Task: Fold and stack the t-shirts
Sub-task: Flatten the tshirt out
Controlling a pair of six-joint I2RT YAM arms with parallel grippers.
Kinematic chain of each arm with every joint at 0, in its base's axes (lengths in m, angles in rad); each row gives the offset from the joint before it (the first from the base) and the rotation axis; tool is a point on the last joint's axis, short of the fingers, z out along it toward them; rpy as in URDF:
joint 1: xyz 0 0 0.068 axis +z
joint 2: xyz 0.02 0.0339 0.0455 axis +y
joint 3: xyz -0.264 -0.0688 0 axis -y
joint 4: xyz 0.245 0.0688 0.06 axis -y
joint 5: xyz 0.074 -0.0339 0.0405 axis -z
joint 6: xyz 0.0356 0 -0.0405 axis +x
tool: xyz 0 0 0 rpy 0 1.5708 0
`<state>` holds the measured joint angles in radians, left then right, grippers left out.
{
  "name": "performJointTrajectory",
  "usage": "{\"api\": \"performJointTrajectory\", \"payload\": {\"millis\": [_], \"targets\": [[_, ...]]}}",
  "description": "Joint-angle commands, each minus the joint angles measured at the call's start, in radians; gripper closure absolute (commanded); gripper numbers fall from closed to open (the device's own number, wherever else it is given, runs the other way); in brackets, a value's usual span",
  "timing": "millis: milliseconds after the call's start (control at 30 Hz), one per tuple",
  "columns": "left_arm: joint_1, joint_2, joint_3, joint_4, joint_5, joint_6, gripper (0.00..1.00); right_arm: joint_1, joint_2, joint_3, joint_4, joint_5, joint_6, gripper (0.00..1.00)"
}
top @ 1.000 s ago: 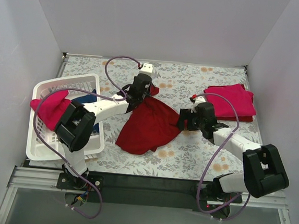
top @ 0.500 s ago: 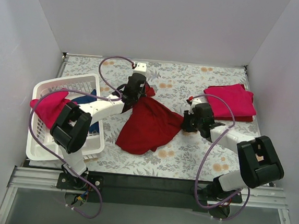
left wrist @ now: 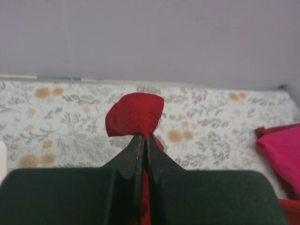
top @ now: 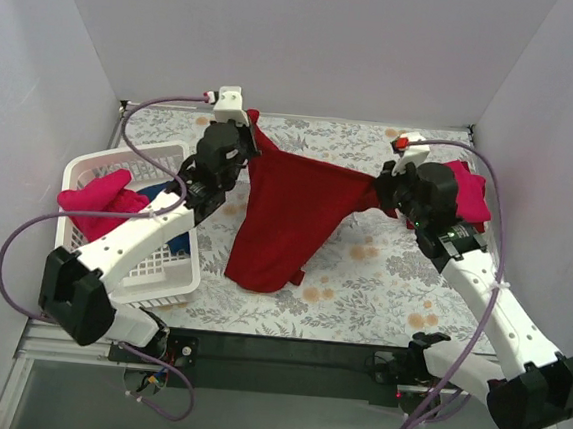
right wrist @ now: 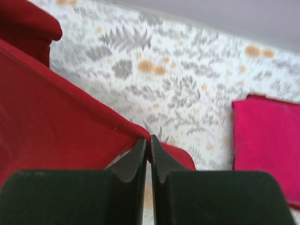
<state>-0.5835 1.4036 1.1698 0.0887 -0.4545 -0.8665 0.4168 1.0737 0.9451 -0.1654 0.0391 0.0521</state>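
A dark red t-shirt [top: 291, 215] hangs stretched between my two grippers above the table, its lower end drooping to the cloth near the front. My left gripper [top: 252, 143] is shut on its left top corner; in the left wrist view a bunch of red cloth [left wrist: 135, 115] sticks out past the closed fingertips. My right gripper [top: 378, 188] is shut on the right top corner, the shirt's edge [right wrist: 61, 122] running off to the left. A folded pinkish-red t-shirt [top: 469, 195] lies at the right. Another pinkish-red t-shirt [top: 97, 201] and a navy one [top: 161, 196] lie in the basket.
A white slatted basket [top: 157, 263] stands at the left of the floral table [top: 390, 294]. White walls close in the back and both sides. The folded pink shirt [right wrist: 267, 140] lies just right of my right gripper.
The right gripper shut on the shirt's corner. Both arms then rose and moved apart, lifting the dark red shirt off the table and spreading its top edge.
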Motion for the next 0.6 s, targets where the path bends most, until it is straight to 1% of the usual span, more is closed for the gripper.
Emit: {"api": "performJointTrajectory", "payload": {"millis": [0,100,133,167,200,233,267,333,400,500,567], "targets": [[0.007,-0.136,-0.037,0.068,-0.075,0.043,1.0,0.002,-0.041,0.099,-0.066,0.022,-0.049,0.99],[0.01,-0.149,-0.067,0.054,-0.104,0.044,1.0,0.004,0.011,0.142,-0.065,-0.01,-0.051,0.99],[0.011,-0.141,-0.074,0.048,-0.151,0.031,1.0,0.004,0.029,0.142,-0.053,-0.019,-0.051,0.94],[0.013,-0.138,-0.084,0.043,-0.176,0.027,1.0,0.004,0.07,0.135,-0.04,-0.031,-0.051,0.84],[0.017,-0.135,-0.093,0.04,-0.196,0.024,1.0,0.004,0.093,0.129,-0.03,-0.06,-0.051,0.63],[0.03,-0.127,-0.108,0.023,-0.228,0.005,1.0,0.004,0.118,0.112,-0.02,-0.059,-0.043,0.55],[0.037,-0.126,-0.113,0.017,-0.234,-0.003,1.0,0.002,0.161,0.103,-0.019,-0.015,-0.04,0.47],[0.054,-0.118,-0.13,0.013,-0.23,-0.008,1.0,0.002,0.202,0.068,-0.017,0.046,-0.031,0.43],[0.06,-0.106,-0.137,0.013,-0.211,-0.003,1.0,-0.003,0.221,0.044,-0.016,0.054,-0.032,0.39],[0.06,-0.057,-0.131,0.003,-0.179,-0.005,1.0,-0.009,0.252,0.003,-0.014,0.033,-0.038,0.38],[0.06,-0.014,-0.118,-0.004,-0.165,-0.011,1.0,-0.012,0.275,-0.018,-0.011,-0.017,-0.041,0.38]]}}
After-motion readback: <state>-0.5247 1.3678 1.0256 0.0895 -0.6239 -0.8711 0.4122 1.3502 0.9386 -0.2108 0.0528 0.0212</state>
